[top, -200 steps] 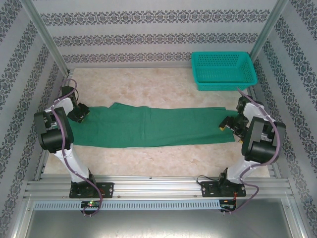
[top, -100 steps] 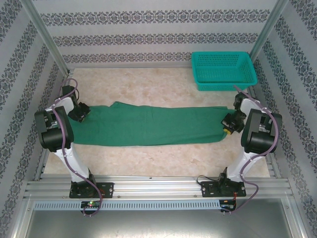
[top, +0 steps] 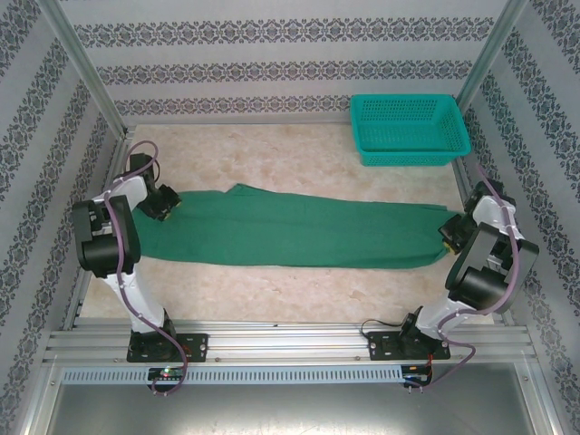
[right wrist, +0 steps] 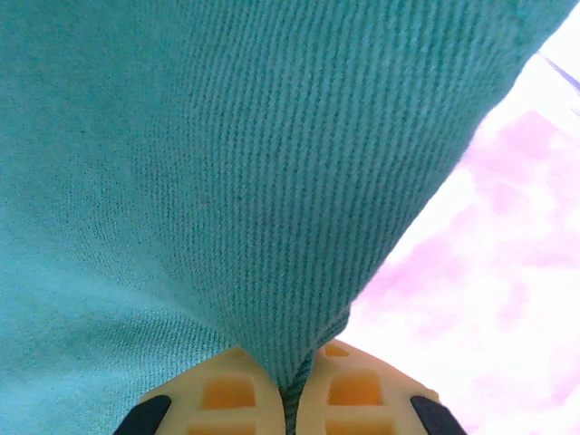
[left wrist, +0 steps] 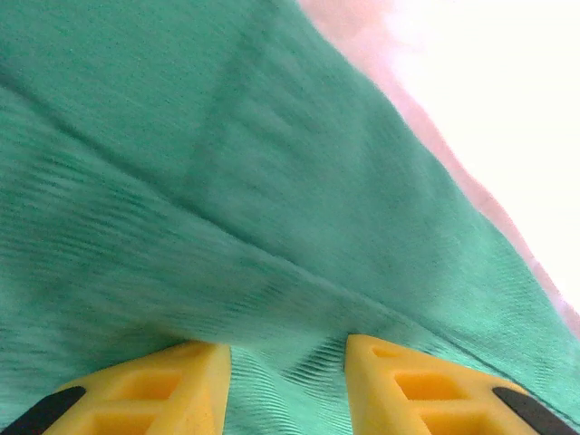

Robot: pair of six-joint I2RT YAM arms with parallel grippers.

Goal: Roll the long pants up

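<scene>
Pants (top: 299, 236) are lying stretched from the bench (top: 272, 154) left edge to right, looking soft, light, floppy. Left pincer (left wrist: 288, 381) is over one end, partly open; right pincer (right wrist: 288, 390) is clamping the other tight. Ends seem the best holds.

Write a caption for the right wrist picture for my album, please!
Right gripper pinching the green long pants tight between its yellow fingers.

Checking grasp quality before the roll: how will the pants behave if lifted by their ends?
Likely floppy: the pants lie flat and pinch into a fold at the right pincer. Being long, they'd probably sag in the middle. The ribbed weave looks grippy, so slipping seems unlikely.
</scene>
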